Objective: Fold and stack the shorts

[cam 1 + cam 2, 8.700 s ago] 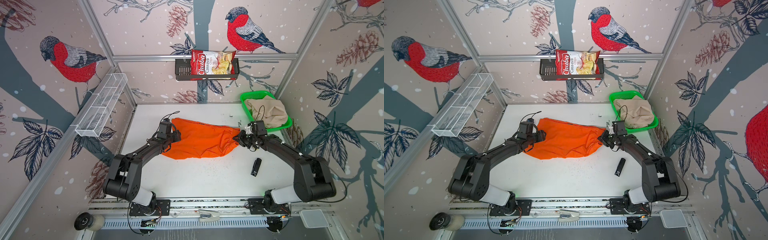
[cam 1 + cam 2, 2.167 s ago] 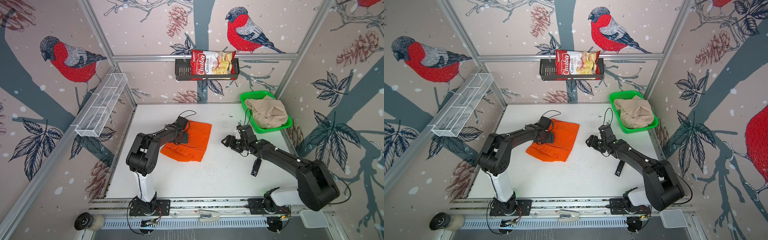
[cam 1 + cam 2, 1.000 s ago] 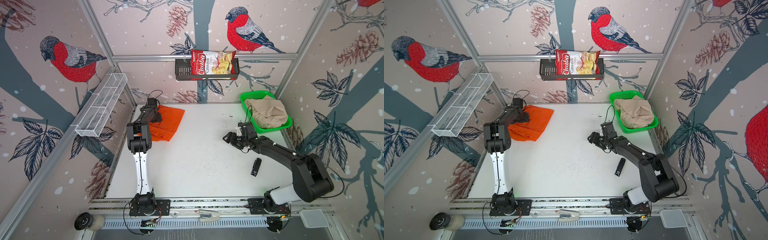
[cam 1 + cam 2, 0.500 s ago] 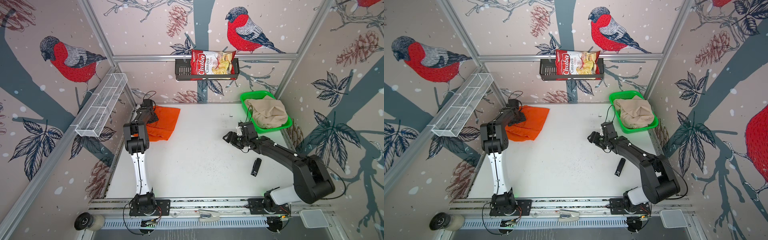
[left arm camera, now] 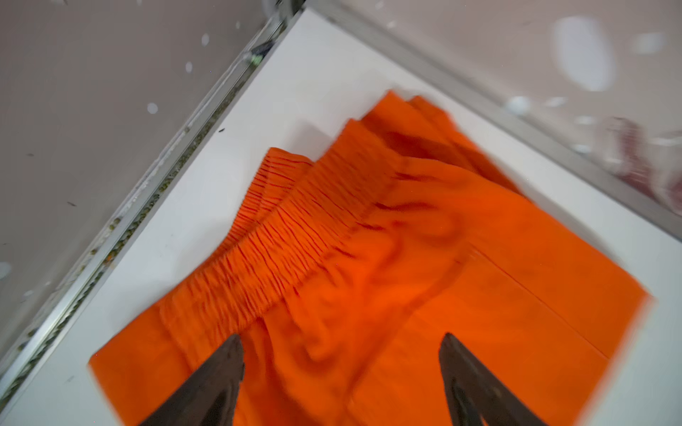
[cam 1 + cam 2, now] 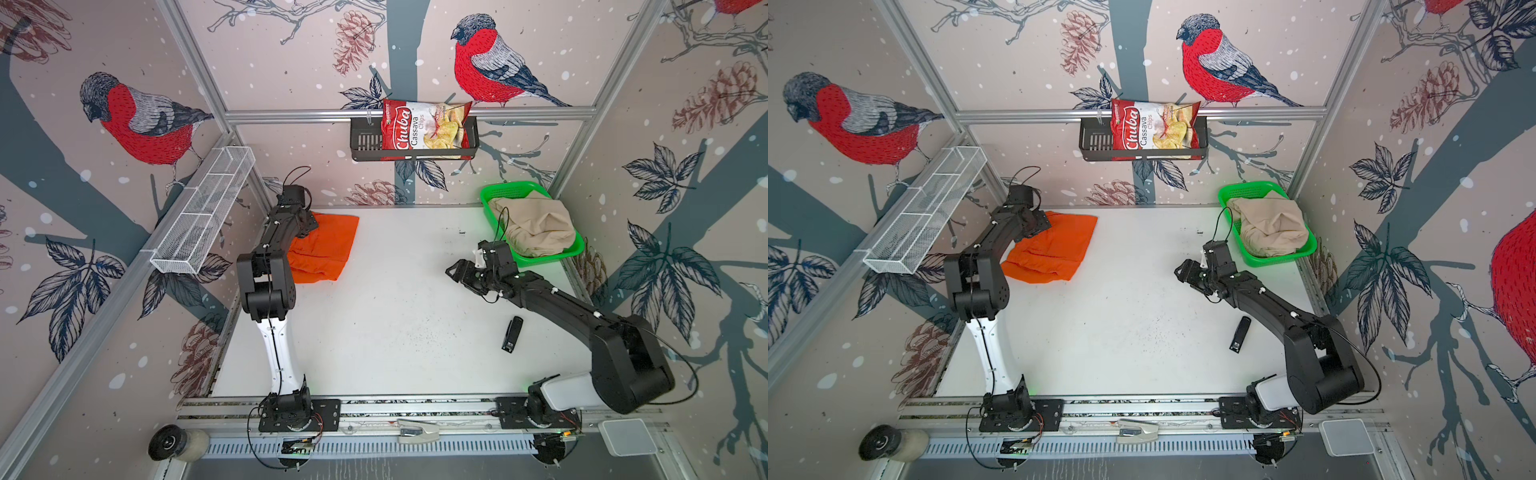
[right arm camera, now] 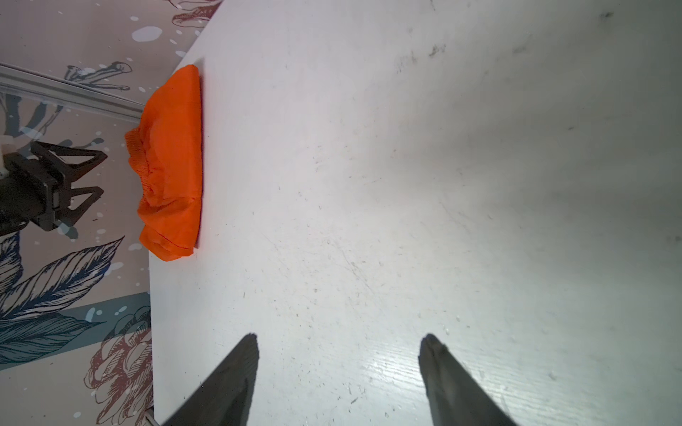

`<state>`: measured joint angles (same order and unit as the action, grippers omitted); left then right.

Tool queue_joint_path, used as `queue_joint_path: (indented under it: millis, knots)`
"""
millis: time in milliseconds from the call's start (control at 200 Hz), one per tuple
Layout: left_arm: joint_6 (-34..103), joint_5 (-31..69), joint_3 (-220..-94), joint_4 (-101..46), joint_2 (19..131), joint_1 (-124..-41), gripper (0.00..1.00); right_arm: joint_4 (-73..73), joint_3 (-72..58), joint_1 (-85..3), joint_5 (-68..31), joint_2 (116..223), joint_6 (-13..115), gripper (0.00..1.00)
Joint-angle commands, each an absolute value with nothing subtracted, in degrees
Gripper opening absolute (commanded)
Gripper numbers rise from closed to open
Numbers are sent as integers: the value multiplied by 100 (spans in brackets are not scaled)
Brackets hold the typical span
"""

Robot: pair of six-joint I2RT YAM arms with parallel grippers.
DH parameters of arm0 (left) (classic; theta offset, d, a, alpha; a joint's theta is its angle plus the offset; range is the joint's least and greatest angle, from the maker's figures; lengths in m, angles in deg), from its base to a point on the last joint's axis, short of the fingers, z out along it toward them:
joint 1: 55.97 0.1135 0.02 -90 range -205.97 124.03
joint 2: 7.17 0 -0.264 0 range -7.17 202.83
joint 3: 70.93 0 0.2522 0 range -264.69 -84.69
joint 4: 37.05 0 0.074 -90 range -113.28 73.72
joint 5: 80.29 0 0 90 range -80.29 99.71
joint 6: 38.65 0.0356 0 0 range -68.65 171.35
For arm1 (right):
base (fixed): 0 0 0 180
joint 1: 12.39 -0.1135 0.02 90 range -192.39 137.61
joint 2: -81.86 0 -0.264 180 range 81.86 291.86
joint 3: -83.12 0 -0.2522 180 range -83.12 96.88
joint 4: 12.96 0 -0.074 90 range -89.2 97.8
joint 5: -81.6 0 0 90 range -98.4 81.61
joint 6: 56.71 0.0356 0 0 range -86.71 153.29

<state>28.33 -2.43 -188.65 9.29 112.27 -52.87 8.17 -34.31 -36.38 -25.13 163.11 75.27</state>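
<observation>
The orange shorts (image 6: 328, 245) lie folded on the white tabletop (image 6: 395, 299), in its far left corner, close to the back wall and to the left wall. In both top views they make a compact, roughly square packet of several layers. In the left wrist view the gathered elastic waist of this pair (image 5: 406, 276) faces the left wall, and the picture is a little blurred.

The left end effector (image 5: 342, 338) is above the far left part of the packet. Its jaws stand wide apart and hold nothing. The right wrist view shows the same end effector (image 7: 99, 175) from the side, with its two fingers spread and a clear gap between them and the orange cloth (image 7: 171, 166).

The beige shorts (image 6: 536, 226) are in the green mesh basket (image 6: 505, 192) in the far right corner. They are crumpled, not folded, and they rise above the rim of the basket.

The right end effector (image 7: 340, 336) is over the bare tabletop, to the right of the middle and near the basket. It points toward the left side. Its jaws are released too, and between them there is only the white surface. A small black oblong object (image 6: 512, 333) lies on the tabletop beside the right arm, nearer to the front edge.
</observation>
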Motion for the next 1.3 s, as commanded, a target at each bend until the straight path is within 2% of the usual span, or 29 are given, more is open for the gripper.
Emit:
queue_joint_path:
  millis: [0, 190, 325, 445, 775, 1296]
  knots:
    - [3079, -268, -18457, 1012, 10591, -5531, 83, 903, -3344, -3640, -2445, 16179, 7453, 71]
    - [3054, 1055, -16643, 495, 9298, -5795, 81, 946, -3339, -3633, -2457, 16084, 7456, 70]
    - [2800, 1302, -15276, 136, 8634, -6143, 81, 963, -3329, -3648, -2535, 16162, 7450, 71]
    - [2583, 1485, -14497, -240, 8489, -6194, 82, 947, -3322, -3674, -2588, 16208, 7452, 71]
    - [2532, 1472, -14286, -736, 8955, -6212, 82, 927, -3438, -3717, -2529, 16095, 7512, 71]
    - [2617, 1511, -15017, -933, 9902, -6212, 82, 975, -3404, -3705, -2475, 16110, 7495, 71]
